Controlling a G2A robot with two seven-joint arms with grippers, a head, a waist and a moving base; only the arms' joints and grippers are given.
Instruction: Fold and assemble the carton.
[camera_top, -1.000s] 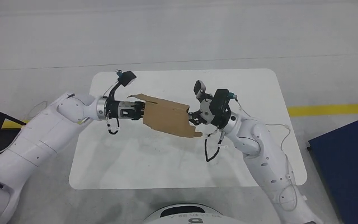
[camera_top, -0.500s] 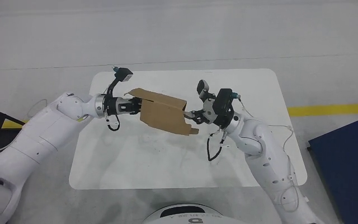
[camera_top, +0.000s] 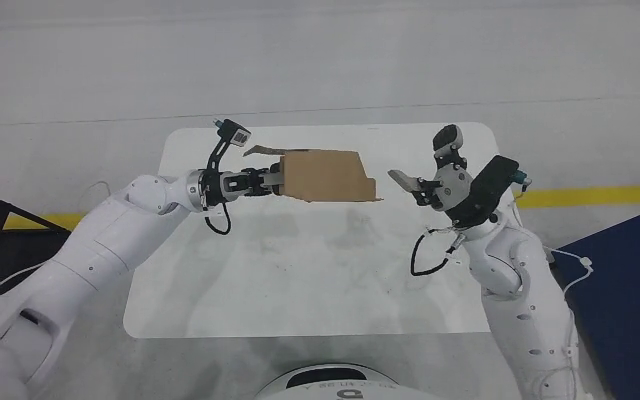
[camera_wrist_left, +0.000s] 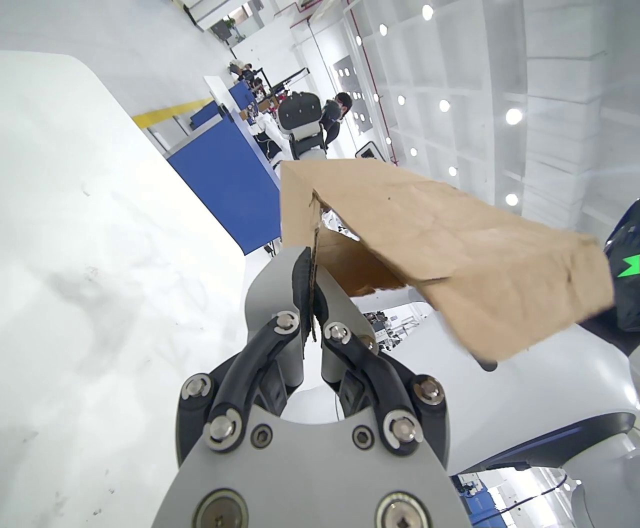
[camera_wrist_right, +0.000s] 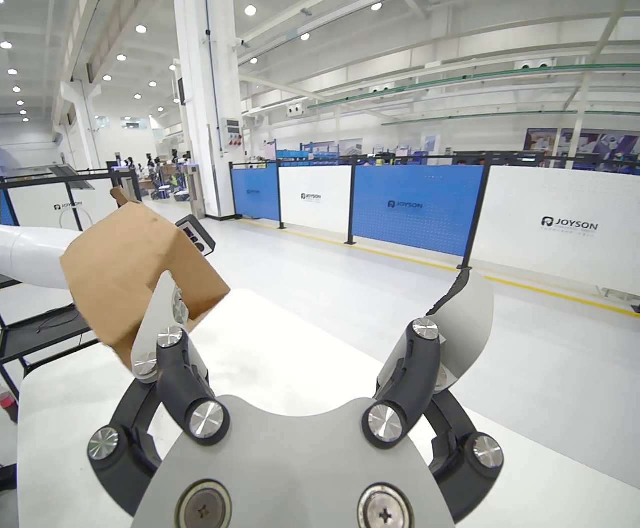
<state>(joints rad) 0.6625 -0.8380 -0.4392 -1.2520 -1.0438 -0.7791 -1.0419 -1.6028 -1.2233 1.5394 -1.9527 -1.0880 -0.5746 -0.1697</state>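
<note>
Fingers (camera_wrist_left: 301, 280) of the left gripper (camera_wrist_left: 311, 287) are pinched tight on a thin cardboard edge of the carton (camera_wrist_left: 440, 240), one pad on each side of the panel. From that pinch the carton juts out in the air above the far half of the desk (camera_top: 300, 290). It is brown and partly sprung open: the left wrist view looks into a hollow between two panels. The right gripper (camera_wrist_right: 316, 285) has its fingers spread wide with nothing between them. It sits off the carton's free end, with a gap between the two. By my reading the task is somewhere before its middle: the blank seems opened into a sleeve, but no end looks closed, and the flaps have yet to be folded in and tucked. With one arm carrying it, the carton may sag or twist.
</note>
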